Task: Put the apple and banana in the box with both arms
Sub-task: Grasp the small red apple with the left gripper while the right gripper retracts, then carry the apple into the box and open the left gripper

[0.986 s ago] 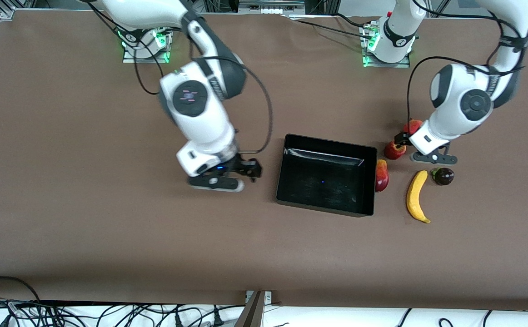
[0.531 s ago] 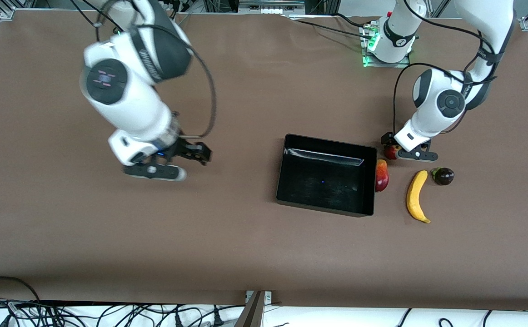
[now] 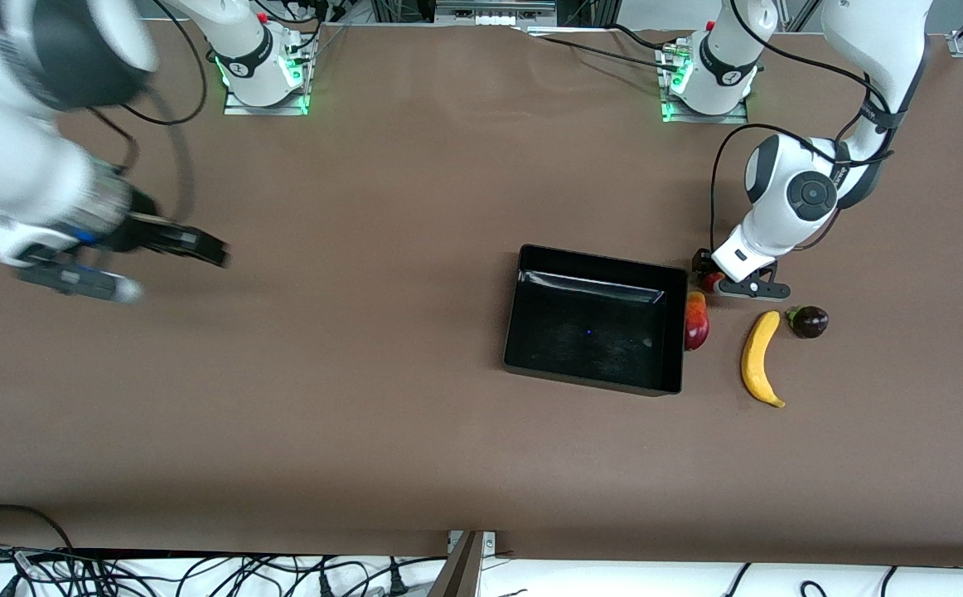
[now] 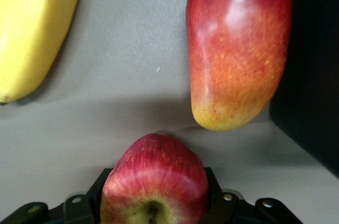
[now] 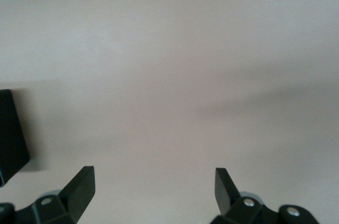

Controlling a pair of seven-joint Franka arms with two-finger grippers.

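While the box sits near the middle of the table with nothing in it, we find all the fruit just off its end toward the left arm's base. The mango-like fruit touches the box's wall, the banana lies near it on the cloth, and a dark round fruit rests beside the banana's upper tip.

We see the left gripper down at the apple, its fingers set on either side of the fruit; whether they press it we cannot tell. A second ago it was higher, beside the apple.

Over the same second the right gripper has swung away from the box to the right arm's end of the table, jaws wide apart and holding nothing. Broad bare cloth lies between it and the box.
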